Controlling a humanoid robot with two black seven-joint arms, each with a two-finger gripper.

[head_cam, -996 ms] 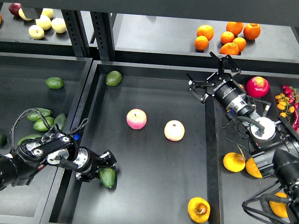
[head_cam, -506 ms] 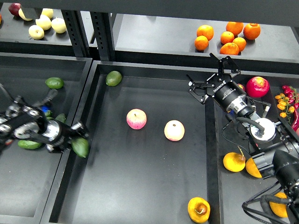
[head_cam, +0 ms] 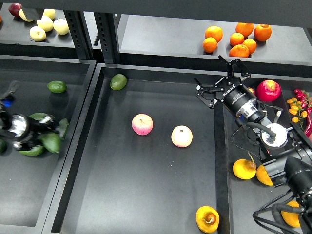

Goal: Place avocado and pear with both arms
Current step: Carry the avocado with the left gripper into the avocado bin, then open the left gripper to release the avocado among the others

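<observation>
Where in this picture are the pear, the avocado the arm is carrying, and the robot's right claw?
pear (head_cam: 207, 219): head view, on its yellow skin beside the brown hollow.
avocado (head_cam: 51, 142): head view, middle of its green body.
right gripper (head_cam: 220, 79): head view, midway between its open fingertips.

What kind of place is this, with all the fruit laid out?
Probably a mock produce display or lab test rig: black shelving holds sorted oranges and pale apples, and shallow black trays below hold avocados and a pear.

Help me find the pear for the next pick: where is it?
Head view: the pear lies at the centre tray's bottom right corner, below the two apples.
</observation>
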